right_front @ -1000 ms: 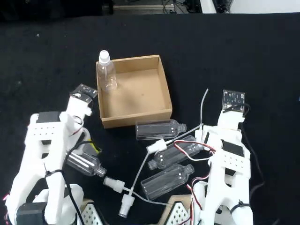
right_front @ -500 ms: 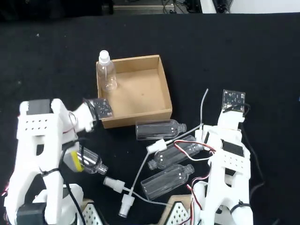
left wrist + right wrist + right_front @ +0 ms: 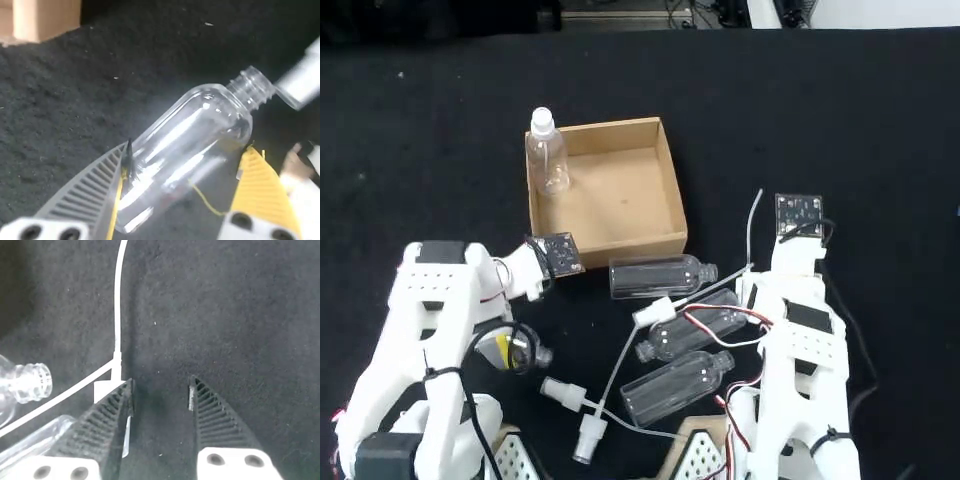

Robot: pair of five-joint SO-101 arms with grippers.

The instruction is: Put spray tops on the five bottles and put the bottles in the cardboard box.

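Cardboard box (image 3: pixel 615 250): contains one capped bottle (image 3: pixel 547 155), standing upright in the far corner on the left arm's side.

Left gripper (image 3: pixel 187 155): open around an uncapped bottle (image 3: pixel 200 120), with one finger on each side of the body. The bottle's neck is open. It lies on the surface outside the box, off the near corner on the left arm's side.

Surface (image 3: pixel 440 100): three other loose bottles lie on their sides outside the box, none capped. The first (image 3: pixel 655 276) is just beside the box's near wall. The second (image 3: pixel 695 328) and third (image 3: pixel 675 385) lie farther from the box.

Three spray tops are loose. One (image 3: pixel 655 312) lies between the first and second bottles. Two (image 3: pixel 565 392) (image 3: pixel 588 438) lie farther from the box.

Right gripper (image 3: pixel 161 385): released and holding nothing, fingers apart over the surface, off the box's near corner on the right arm's side. A fourth spray top (image 3: pixel 106 388) lies just beside one finger.
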